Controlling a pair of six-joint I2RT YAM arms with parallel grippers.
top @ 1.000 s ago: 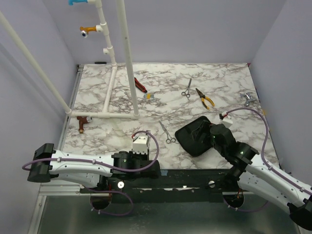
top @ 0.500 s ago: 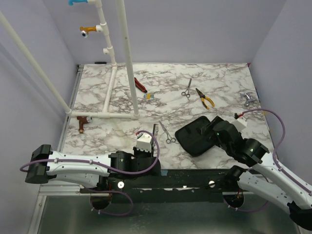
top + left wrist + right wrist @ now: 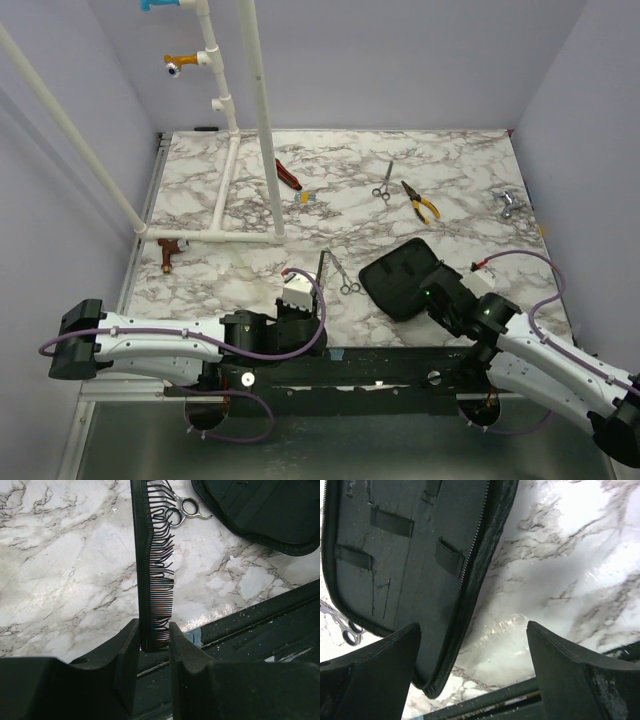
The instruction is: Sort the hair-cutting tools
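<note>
Comb [image 3: 152, 575]: black, clamped by one end between left gripper [image 3: 150, 645] fingers, lower centre of left wrist view; long body cantilevered up-frame, teeth overlapping rings of nearer scissors [image 3: 184, 511].
Risk: pivot or slip in pinch (grip taken far from middle); teeth snagged on rings if lowered.
Right gripper [image 3: 472, 630]: jaws spread wide, nothing held, above zipper edge of black case [image 3: 410, 555].
Risk: case shoved if descent misjudged.
Second scissors [image 3: 383, 185]: upper centre of top view, lying apart from both arms.

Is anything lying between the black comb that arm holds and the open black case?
Yes: one pair of silver scissors lies on the table between the comb, clamped by the left gripper, and the case. Nothing else visible intervenes.
</note>
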